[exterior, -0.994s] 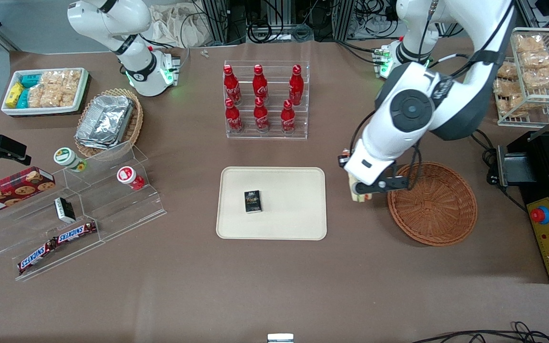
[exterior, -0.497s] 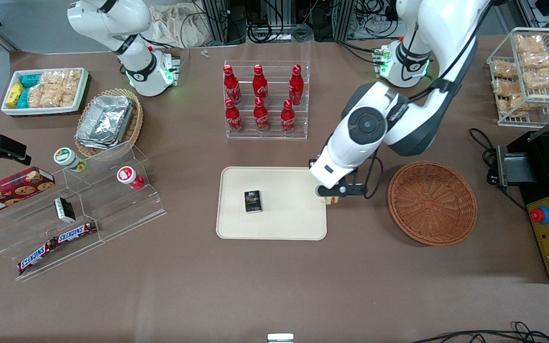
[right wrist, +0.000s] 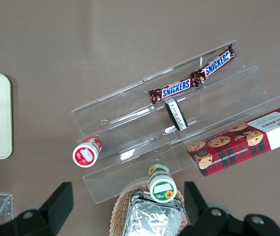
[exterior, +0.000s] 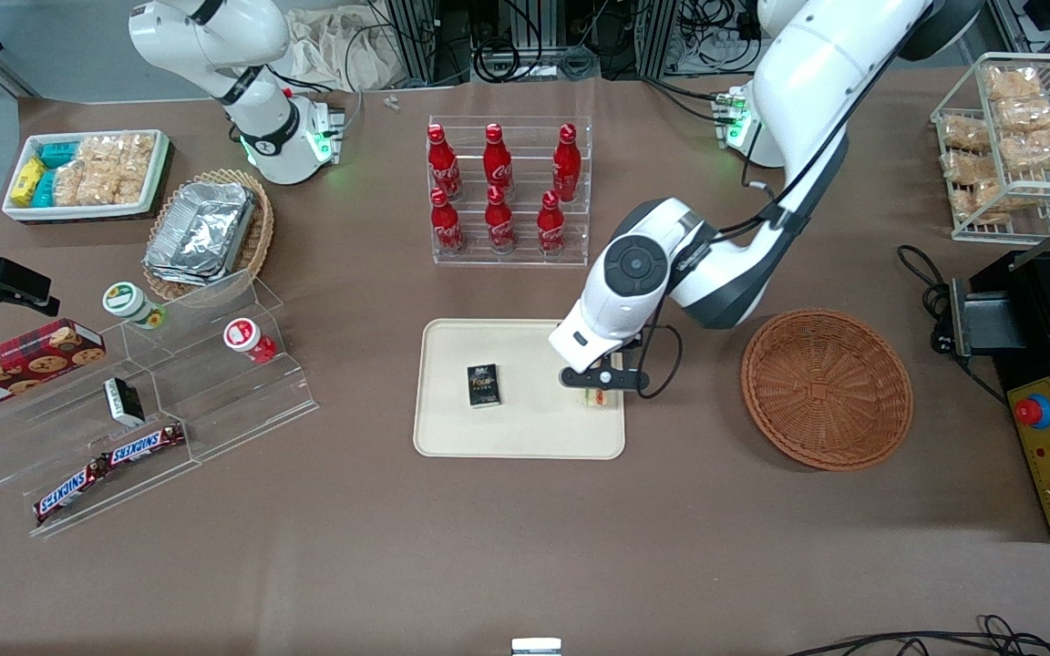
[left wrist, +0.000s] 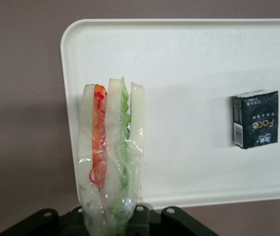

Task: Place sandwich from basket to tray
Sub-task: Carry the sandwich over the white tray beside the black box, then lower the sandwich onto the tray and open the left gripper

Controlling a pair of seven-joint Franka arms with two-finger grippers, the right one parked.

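The tool point(exterior: 594, 390) pinches the wrapped sandwich point(left wrist: 111, 157) over the tray point(exterior: 525, 433), at its edge nearest the empty basket point(exterior: 826, 389); a small black box point(exterior: 483, 384) lies on the tray.

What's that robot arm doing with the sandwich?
The gripper is holding the wrapped sandwich and hanging over the tray, near the tray's edge closest to the basket. The sandwich is pinched between the fingers and not yet set down. The basket it came from has nothing in it now. A small black box already lies on the tray, a little way from the sandwich.
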